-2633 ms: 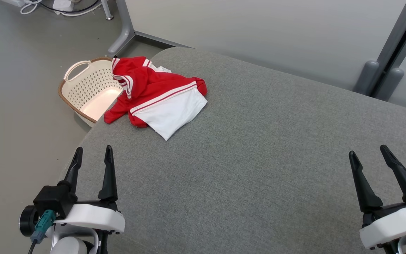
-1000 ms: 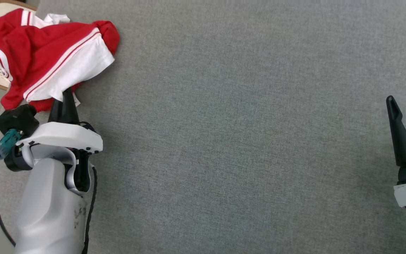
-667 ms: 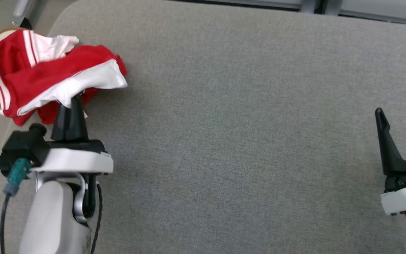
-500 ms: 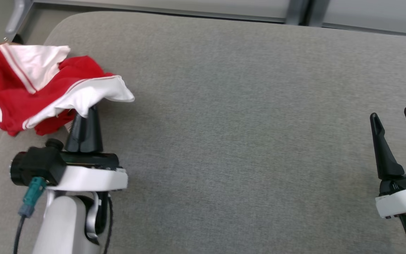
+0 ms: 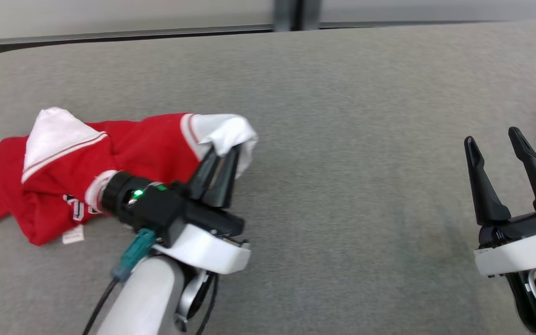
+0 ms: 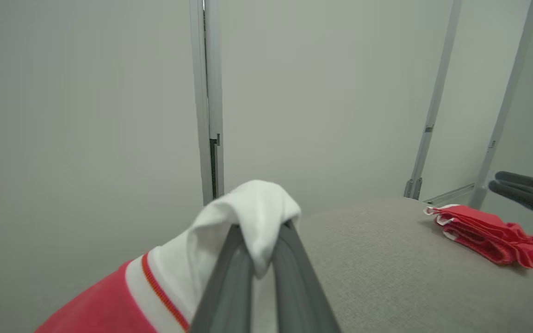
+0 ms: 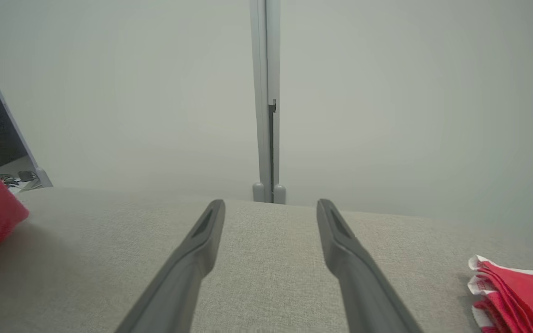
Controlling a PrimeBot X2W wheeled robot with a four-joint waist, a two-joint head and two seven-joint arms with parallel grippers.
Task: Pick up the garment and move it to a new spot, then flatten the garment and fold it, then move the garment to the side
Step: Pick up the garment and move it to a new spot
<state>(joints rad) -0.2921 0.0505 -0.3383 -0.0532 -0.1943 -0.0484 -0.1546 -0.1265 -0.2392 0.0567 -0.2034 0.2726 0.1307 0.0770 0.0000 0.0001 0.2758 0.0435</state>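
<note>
In the head view, the left end effector [image 5: 225,151] sat left of centre with its two dark fingers pressed together on a bunched white edge of the red-and-white garment [image 5: 147,139]. The left wrist view showed that same white fold pinched and draped over the fingertips. The rest of the garment lay crumpled on the grey counter [image 5: 342,186], trailing toward the left edge of the frame, with a small white label showing at its lower side. The right end effector [image 5: 492,136] hung at the lower right with its fingers spread wide and nothing between them. A folded red pile [image 6: 484,233] lay on the counter at the far right of the frame, just beyond that end effector.

The hold looked to be the main risk. Only a thin bite of loose cloth was caught, so the weight of the trailing bulk, or its drag on the textured counter, could have pulled it free partway through the move. The garment was also held at one point only, so it would probably have come down twisted, with its layers doubled under, and flattening would then have been harder. If it were carried too far toward the right of the frame, it could have brushed the folded pile and disturbed it.
</note>
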